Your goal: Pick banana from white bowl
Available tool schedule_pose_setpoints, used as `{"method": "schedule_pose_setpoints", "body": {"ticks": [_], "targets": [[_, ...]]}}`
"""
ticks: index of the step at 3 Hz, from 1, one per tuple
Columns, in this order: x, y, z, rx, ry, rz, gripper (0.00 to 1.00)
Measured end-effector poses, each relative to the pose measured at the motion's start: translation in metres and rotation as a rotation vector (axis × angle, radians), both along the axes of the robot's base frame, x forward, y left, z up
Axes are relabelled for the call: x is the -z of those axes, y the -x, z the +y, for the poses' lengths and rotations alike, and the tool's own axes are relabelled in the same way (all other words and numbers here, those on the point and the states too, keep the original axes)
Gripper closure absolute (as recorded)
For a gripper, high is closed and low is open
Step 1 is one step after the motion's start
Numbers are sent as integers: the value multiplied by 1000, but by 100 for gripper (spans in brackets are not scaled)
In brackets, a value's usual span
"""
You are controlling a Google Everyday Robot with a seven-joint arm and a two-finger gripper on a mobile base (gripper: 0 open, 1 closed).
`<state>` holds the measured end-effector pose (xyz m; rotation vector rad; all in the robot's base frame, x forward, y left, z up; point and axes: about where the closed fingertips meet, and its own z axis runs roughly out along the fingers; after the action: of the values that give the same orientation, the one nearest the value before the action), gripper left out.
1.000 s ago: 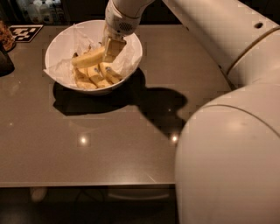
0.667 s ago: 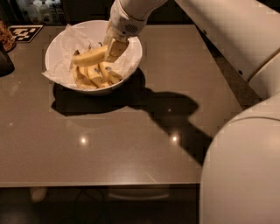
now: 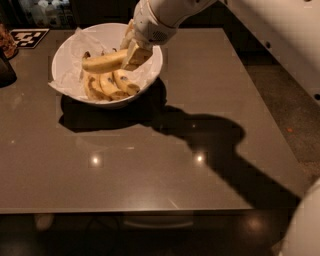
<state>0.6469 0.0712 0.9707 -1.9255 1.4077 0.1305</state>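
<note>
The banana [image 3: 100, 63] is clenched at one end by the gripper's [image 3: 131, 61] jaws, inside the bowl [image 3: 105, 26] on the bench [image 3: 175, 165].

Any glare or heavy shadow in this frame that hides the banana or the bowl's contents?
Camera view: dim warm light; two small glare spots on the table; a broad shadow of the arm falls right of the white bowl, not inside it; the end effector, over the bowl's right side and shut on the banana, is clearly lit.
</note>
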Motion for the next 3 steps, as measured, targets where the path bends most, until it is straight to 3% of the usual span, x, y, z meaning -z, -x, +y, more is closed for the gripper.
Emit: {"method": "schedule_pose_setpoints", "body": {"ticks": [3], "targets": [[-13, 73, -23, 1, -99, -115, 100]]}}
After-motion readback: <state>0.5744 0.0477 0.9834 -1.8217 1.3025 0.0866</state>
